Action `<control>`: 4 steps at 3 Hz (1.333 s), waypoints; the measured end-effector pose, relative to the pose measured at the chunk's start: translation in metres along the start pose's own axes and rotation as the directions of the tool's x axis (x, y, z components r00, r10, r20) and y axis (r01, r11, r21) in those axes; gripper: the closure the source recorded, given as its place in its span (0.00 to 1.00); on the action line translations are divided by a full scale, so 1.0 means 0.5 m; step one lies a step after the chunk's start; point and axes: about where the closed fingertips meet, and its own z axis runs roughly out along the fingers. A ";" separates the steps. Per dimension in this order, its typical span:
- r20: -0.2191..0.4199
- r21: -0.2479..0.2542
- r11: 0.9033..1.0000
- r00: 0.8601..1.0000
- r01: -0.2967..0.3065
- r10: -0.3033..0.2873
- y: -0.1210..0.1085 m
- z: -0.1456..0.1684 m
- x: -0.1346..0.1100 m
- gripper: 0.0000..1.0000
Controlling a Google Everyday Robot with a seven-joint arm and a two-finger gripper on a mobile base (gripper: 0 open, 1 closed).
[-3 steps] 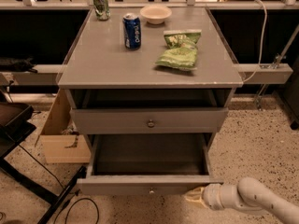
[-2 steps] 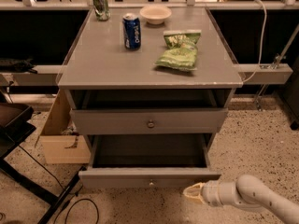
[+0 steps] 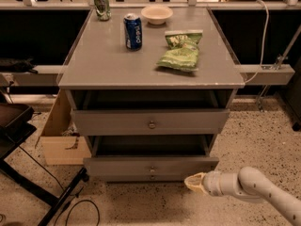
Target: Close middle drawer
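— Nearest the camera?
— Gripper (image 3: 193, 182), low and right of centre, at the end of a pale arm (image 3: 263, 194) reaching in from the bottom right corner. Points left, toward the grey cabinet (image 3: 108, 65).
— Wide or narrow?
— Shut. Shows only as a yellowish tip, with nothing visibly held.
— Down on the floor too?
— Speckled floor (image 3: 263, 140), with a dark cable (image 3: 80, 206) looping at lower left beside a black stand (image 3: 14, 126).
— And the middle drawer?
— Middle drawer (image 3: 117, 166) low in the cabinet, small round knob (image 3: 151, 170) at centre. Stands out a little from the cabinet body, with a dark gap open above it. Gripper right at the lower right part of its front, touching or just beside; impossible to say which.
— Above that?
— Taller drawer (image 3: 108, 122) with a bigger knob (image 3: 151, 125), under a dark slot just below the top. Cardboard box (image 3: 61, 140) tucked against the cabinet's left side.
— On top, front to back?
— Green chip bag (image 3: 181, 55) right of centre, lying flat. Blue can (image 3: 133, 31) upright, left of the bag and a bit farther back. Pale bowl (image 3: 156, 14) behind, near the rear edge. Green can (image 3: 101, 4) upright at the far left corner, well apart from the bag.
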 end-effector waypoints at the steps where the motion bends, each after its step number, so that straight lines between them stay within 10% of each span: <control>1: 0.028 0.000 1.000 0.999 0.024 -0.024 -0.011 0.030 0.001 1.00; 3: 0.123 -0.016 0.995 0.988 0.096 -0.094 -0.072 0.117 -0.022 1.00; 4: 0.167 0.007 0.994 0.980 0.111 -0.110 -0.114 0.135 -0.032 0.82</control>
